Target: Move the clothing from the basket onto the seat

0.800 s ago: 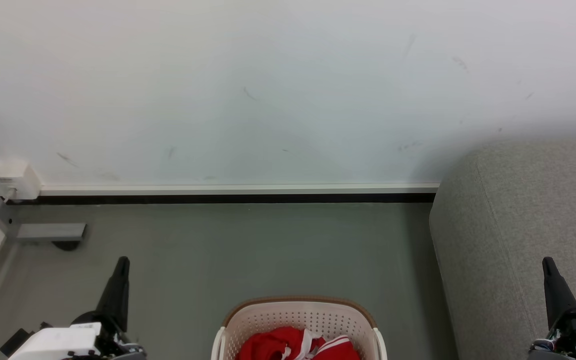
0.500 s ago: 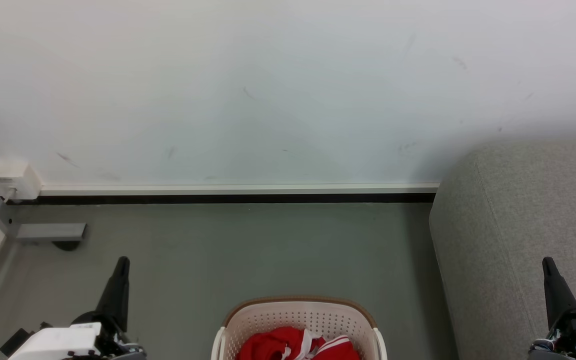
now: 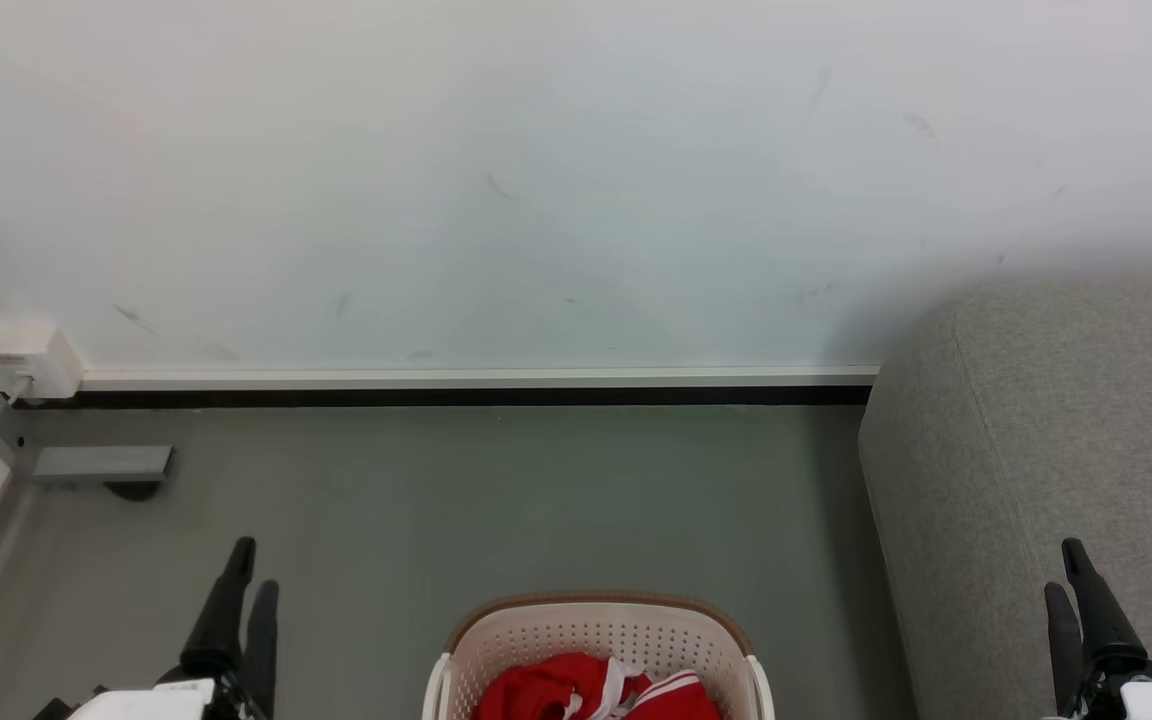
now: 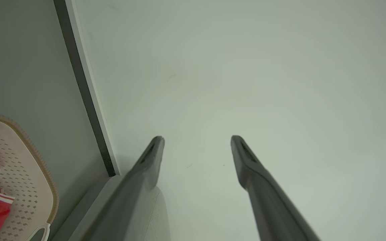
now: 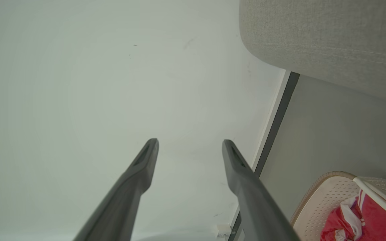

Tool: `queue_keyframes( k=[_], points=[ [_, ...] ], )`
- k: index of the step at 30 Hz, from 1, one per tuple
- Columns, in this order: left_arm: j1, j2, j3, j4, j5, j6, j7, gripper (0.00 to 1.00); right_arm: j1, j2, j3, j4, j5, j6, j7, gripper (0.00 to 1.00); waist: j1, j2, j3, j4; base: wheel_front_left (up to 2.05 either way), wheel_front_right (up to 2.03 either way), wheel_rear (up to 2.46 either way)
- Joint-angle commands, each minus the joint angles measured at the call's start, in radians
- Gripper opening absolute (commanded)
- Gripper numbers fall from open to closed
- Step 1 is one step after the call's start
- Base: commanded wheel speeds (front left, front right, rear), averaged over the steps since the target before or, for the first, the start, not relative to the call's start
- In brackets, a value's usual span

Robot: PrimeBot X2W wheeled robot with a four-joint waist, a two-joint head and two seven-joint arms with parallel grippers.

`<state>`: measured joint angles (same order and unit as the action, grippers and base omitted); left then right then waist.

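Red clothing [image 3: 576,692] waits in the basket [image 3: 596,625], both arms empty.
Soft, light and apt to drape, it lies bunched at 6 o'clock; a raised fold looks the best hold. The left gripper [image 3: 256,566] at 7 and the right gripper [image 3: 1061,568] at 5 point wallward, fingers parted, holding nothing; the seat [image 3: 1056,430] stands at 3.

**Background only**

I see a scuffed white wall [image 3: 536,180], with pale skirting [image 3: 476,378] over a dark strip at its foot, then grey-green floor [image 3: 496,500]. Far left: a small white box [image 3: 28,358] on the wall, with a grey bar [image 3: 101,462] below it.
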<state>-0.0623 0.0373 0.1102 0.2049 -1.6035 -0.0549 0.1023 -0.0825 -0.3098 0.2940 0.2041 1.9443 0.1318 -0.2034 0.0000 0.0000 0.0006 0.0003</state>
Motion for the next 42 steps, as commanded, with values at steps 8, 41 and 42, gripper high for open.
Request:
queue_keyframes(
  k=[8,41,42],
  points=[
    [-0.015,0.005,-0.005,-0.039,-0.001,-0.013,-0.046,1.00,-0.028,0.021,-0.010,-0.056,-0.053,0.000,-0.007,1.00,0.0000,0.0000,0.001,0.001,0.00,0.00,0.00],
    [-0.011,0.009,-0.010,-0.130,0.448,-0.039,-0.174,1.00,-0.066,0.096,-0.036,-0.035,-0.556,-0.001,-0.029,1.00,0.0000,0.0000,0.001,-0.008,0.00,0.00,0.00],
    [-0.010,0.010,-0.011,-0.133,0.463,-0.039,-0.177,1.00,-0.068,0.098,-0.036,-0.032,-0.575,-0.001,-0.030,1.00,0.0000,0.0000,0.000,-0.008,0.00,0.00,0.00]
  ],
)
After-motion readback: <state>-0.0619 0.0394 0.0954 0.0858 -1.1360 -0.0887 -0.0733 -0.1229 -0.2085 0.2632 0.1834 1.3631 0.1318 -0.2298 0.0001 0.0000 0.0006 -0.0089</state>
